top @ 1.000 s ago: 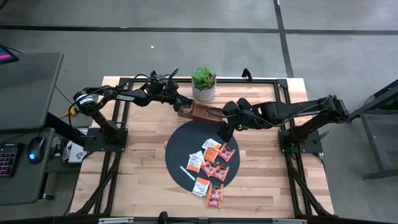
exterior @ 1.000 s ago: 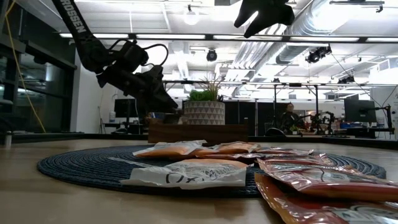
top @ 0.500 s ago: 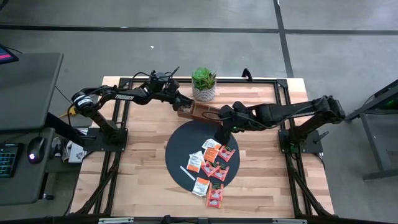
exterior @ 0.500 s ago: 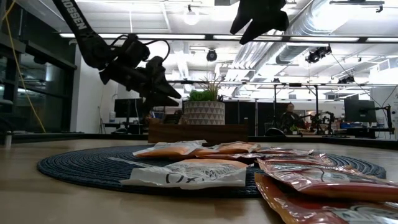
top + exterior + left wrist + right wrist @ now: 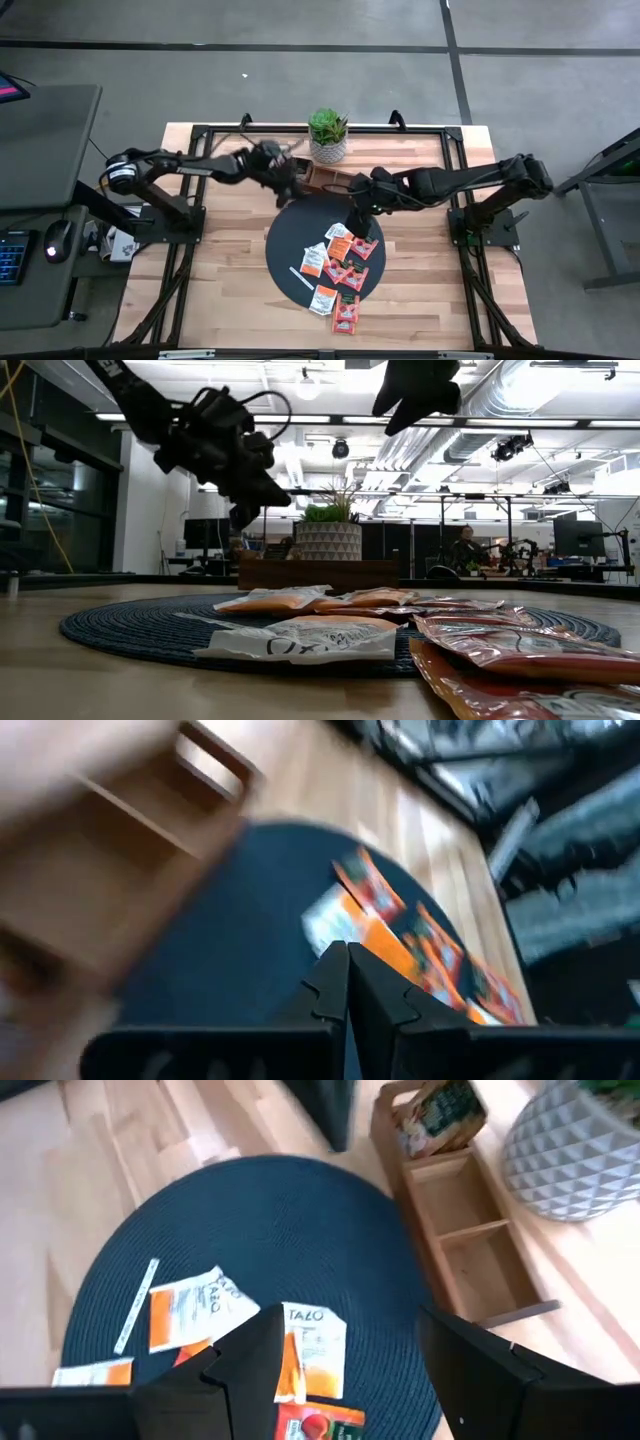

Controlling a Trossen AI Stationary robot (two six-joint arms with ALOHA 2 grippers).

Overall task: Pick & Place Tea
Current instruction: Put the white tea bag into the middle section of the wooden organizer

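Left gripper [image 5: 283, 180] has swung away from the brown wooden compartment tray [image 5: 322, 176] toward the edge of the dark round woven mat [image 5: 290, 235]; a second ago it sat further back beside the tray's end. Its fingers [image 5: 345, 982] are pressed together, nothing between them, so it looks like a drop-off is done and it is heading back for another sachet. One sachet [image 5: 437, 1115] already lies in the tray's end compartment; the other two compartments in view are bare. Right gripper [image 5: 357, 214] has shifted a little and now hovers high over the top of the pile, fingers [image 5: 262, 1365] spread wide, holding nothing. The small flat square tea sachets, orange-red and white [image 5: 341, 265], are spread over the right half of the mat on the light wood worktop [image 5: 225, 260], a thin white strip [image 5: 300, 277] beside them. Most of the task is left to do.
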